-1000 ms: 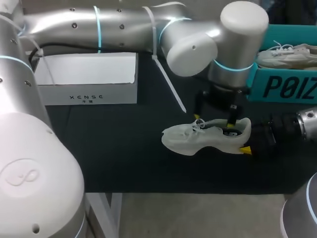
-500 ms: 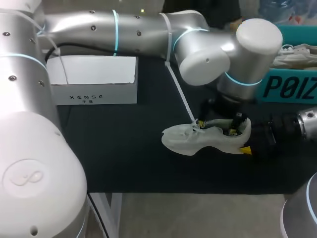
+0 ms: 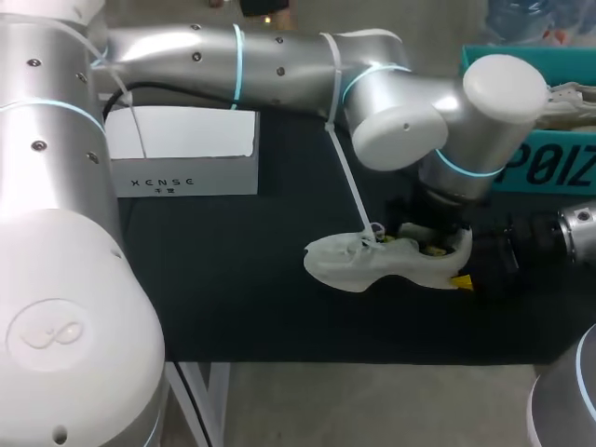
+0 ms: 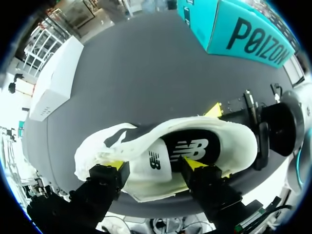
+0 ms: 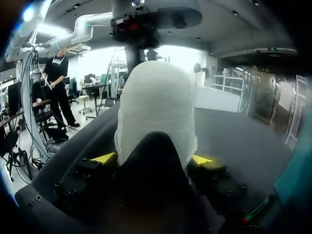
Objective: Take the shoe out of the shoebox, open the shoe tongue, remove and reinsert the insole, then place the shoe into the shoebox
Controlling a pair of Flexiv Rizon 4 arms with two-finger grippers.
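A white shoe [image 3: 372, 264] lies on the dark table, toe to the left. In the left wrist view its black insole [image 4: 197, 146] shows inside the shoe [image 4: 234, 141]. My left gripper [image 3: 424, 240] reaches down into the shoe's mouth. That gripper [image 4: 155, 165] is closing and straddles the tongue [image 4: 153, 168]: one finger rests inside on the insole, the other on the lace side. My right gripper [image 3: 463, 277] comes in from the right at the heel. In the right wrist view this gripper [image 5: 153, 158] is shut on the white heel [image 5: 156, 107], one yellow tip on each side.
A teal shoebox [image 3: 545, 163] stands at the back right with another pale shoe [image 3: 568, 98] in it, and shows in the left wrist view as well [image 4: 243, 34]. A white box [image 3: 186, 158] sits at the back left.
My left arm has swung to the right and lowered its gripper into the shoe's mouth. The shoe and the right gripper have stayed in place.
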